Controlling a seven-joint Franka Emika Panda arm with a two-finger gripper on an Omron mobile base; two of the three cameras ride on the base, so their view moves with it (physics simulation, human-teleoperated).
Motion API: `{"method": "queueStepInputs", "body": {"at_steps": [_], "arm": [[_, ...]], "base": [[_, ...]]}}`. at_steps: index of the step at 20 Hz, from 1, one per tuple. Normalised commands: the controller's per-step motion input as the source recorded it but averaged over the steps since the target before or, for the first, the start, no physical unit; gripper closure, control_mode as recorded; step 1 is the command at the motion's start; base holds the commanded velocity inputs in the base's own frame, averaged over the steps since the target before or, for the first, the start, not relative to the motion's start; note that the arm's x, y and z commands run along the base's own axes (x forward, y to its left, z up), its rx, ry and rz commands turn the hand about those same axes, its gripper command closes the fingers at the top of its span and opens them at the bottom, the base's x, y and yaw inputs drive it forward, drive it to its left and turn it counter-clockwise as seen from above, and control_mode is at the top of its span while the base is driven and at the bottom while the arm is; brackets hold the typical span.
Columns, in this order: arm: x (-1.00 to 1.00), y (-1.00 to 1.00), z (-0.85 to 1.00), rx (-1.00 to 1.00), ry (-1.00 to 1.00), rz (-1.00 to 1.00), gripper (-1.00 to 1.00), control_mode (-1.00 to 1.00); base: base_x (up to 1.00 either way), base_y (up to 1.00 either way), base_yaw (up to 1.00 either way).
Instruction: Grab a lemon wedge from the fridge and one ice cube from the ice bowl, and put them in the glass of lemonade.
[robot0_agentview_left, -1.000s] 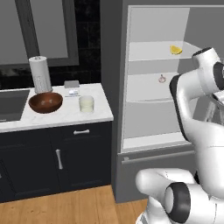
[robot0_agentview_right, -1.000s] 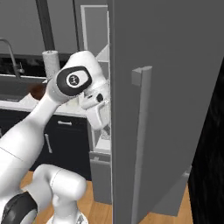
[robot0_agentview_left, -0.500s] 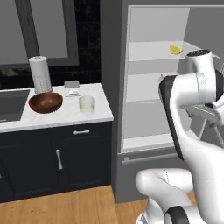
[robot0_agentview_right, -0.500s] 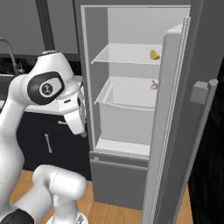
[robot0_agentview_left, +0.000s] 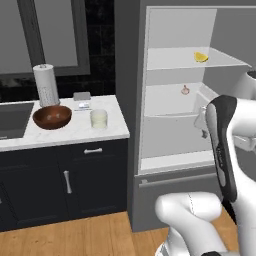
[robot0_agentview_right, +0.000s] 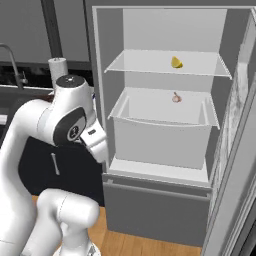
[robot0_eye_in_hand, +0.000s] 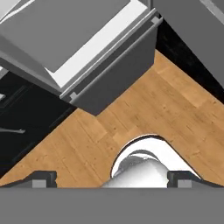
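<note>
The fridge (robot0_agentview_left: 129, 75) stands wide open. On its upper shelf lies the lemon wedge (robot0_agentview_left: 201, 57) (robot0_agentview_right: 176, 62), tiny and bright yellow. The reddish-brown ice bowl (robot0_agentview_left: 52, 116) and the glass of lemonade (robot0_agentview_left: 99, 119) stand on the white counter left of the fridge. The ice cube is hidden from these views. My gripper (robot0_eye_in_hand: 113, 179) is open, its fingertips (robot0_eye_in_hand: 43, 178) far apart. It points down at the wooden floor in front of the fridge's lower drawer (robot0_eye_in_hand: 118, 72). In the right base view the hand (robot0_agentview_right: 96, 146) hangs low by the fridge's left edge, well below the lemon wedge.
A small tan bulb (robot0_agentview_left: 185, 90) lies on the shelf just above the fridge's white drawer (robot0_agentview_right: 160, 135). The open door (robot0_agentview_right: 235, 150) stands at the right. A paper-towel roll (robot0_agentview_left: 46, 85) and a small grey box (robot0_agentview_left: 82, 96) stand behind the bowl, with a sink (robot0_agentview_left: 12, 117) at the far left.
The fridge door has swung from nearly across the right base view to wide open. My arm has come away from it and dropped, and the hand now points down at the floor.
</note>
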Motion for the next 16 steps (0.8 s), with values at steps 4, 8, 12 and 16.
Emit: {"method": "queueStepInputs", "body": {"at_steps": [4, 8, 12, 16], "arm": [[0.29, -0.03, 0.00, -0.02, -0.17, 0.09, -1.00, -1.00], [0.23, 0.00, 0.00, -0.02, 0.01, 0.00, -1.00, -1.00], [0.09, 0.15, 0.00, -0.01, 0.00, -0.01, -1.00, -1.00], [0.18, 0.14, 0.00, -0.09, -0.08, 0.00, -1.00, -1.00]], "base": [[0.00, 0.00, 0.00], [0.00, 0.00, 0.00], [0.00, 0.00, 0.00], [0.00, 0.00, 0.00]]}}
